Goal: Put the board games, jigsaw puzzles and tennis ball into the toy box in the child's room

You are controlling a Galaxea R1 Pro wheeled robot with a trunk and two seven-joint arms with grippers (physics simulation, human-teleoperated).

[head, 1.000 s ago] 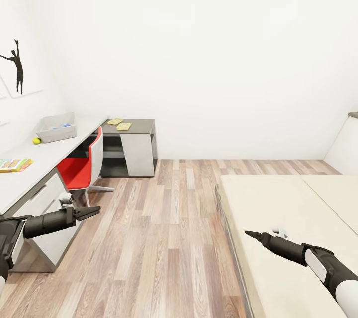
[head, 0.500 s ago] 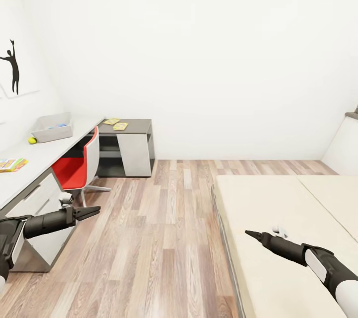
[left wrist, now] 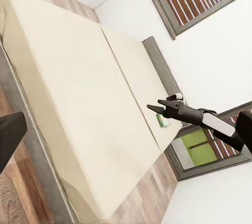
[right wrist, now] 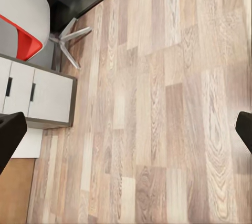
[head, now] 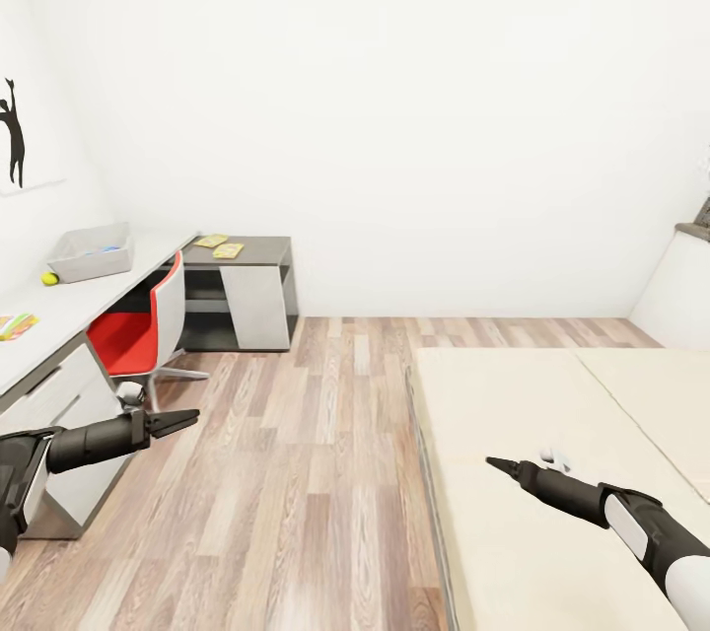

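The toy box (head: 91, 253) stands on the table (head: 94, 301) at far left, with the tennis ball (head: 48, 278) beside it and a colourful board game (head: 15, 325) nearer me. Two jigsaw puzzles (head: 219, 245) lie on the table's lower dark end. The bed (head: 552, 414) spreads at right. My left gripper (head: 182, 419) hangs over the floor by the drawers. Over the bed's near edge my right gripper (head: 496, 463) is open and empty, its fingers (right wrist: 10, 134) wide apart. In the left wrist view a small green-white flat thing (left wrist: 165, 122) lies on the bed behind the right gripper (left wrist: 153, 108).
A red and grey swivel chair (head: 143, 325) is pushed under the table. Wood-plank floor (head: 296, 454) runs between the table and the bed. A white wall under a window (head: 680, 296) stands at far right. Grey-framed windows (left wrist: 205, 150) lie beyond the bed.
The whole picture has shifted: the table and its things sit further left and the bed reaches further in, so the camera has turned right. Both arms hold the same pose.
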